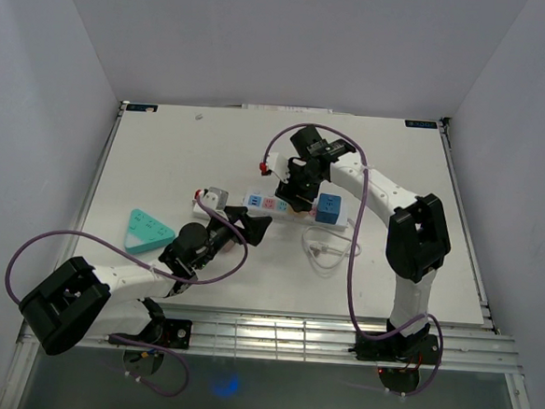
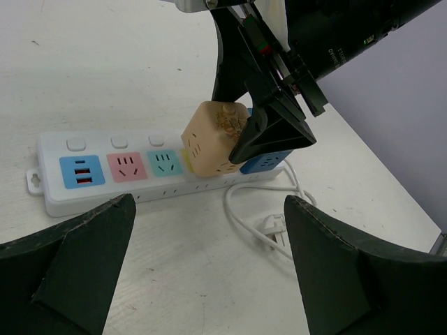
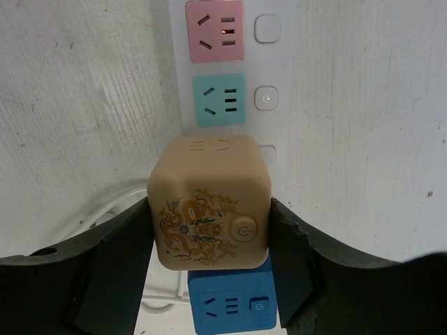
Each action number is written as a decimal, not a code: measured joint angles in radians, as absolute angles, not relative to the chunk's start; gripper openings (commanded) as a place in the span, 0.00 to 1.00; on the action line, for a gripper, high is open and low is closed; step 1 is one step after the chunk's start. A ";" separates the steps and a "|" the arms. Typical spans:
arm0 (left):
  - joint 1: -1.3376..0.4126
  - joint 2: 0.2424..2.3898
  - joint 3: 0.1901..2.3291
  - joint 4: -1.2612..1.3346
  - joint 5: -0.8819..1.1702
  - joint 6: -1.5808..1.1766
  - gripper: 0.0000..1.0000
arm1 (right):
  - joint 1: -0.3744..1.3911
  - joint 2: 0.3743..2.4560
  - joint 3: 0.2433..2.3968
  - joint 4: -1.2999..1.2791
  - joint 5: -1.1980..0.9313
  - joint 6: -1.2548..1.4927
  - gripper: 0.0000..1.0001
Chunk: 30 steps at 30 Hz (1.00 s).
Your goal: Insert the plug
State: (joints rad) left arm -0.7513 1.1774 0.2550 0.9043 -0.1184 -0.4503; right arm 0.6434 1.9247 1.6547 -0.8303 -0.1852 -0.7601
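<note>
The plug is a beige cube [image 3: 208,202] with a dragon print and a power button. My right gripper [image 3: 209,234] is shut on its two sides. The cube [image 2: 213,139] hangs tilted over the white power strip [image 2: 105,192], just past the teal socket [image 2: 165,162] and beside a blue cube [image 2: 269,159] that stands on the strip. Its prongs are hidden. From above, the right gripper [image 1: 298,189] covers the cube on the strip [image 1: 265,204]. My left gripper [image 2: 209,258] is open in front of the strip, over bare table, holding nothing.
A white cable with a small plug [image 2: 276,230] lies coiled in front of the strip's right end. A teal triangular object [image 1: 147,229] lies at the left. My left wrist's camera mount is at the strip's left end.
</note>
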 measured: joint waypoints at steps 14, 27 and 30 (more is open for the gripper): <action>-0.748 1.187 0.255 0.904 -0.114 -0.453 0.98 | 0.642 1.956 1.672 -0.815 -0.184 -0.764 0.08; -0.748 1.188 0.255 0.904 -0.106 -0.453 0.98 | 0.642 1.961 1.661 -0.794 -0.179 -0.763 0.08; -0.748 1.188 0.255 0.904 -0.104 -0.453 0.98 | 0.642 1.957 1.652 -0.780 -0.179 -0.764 0.08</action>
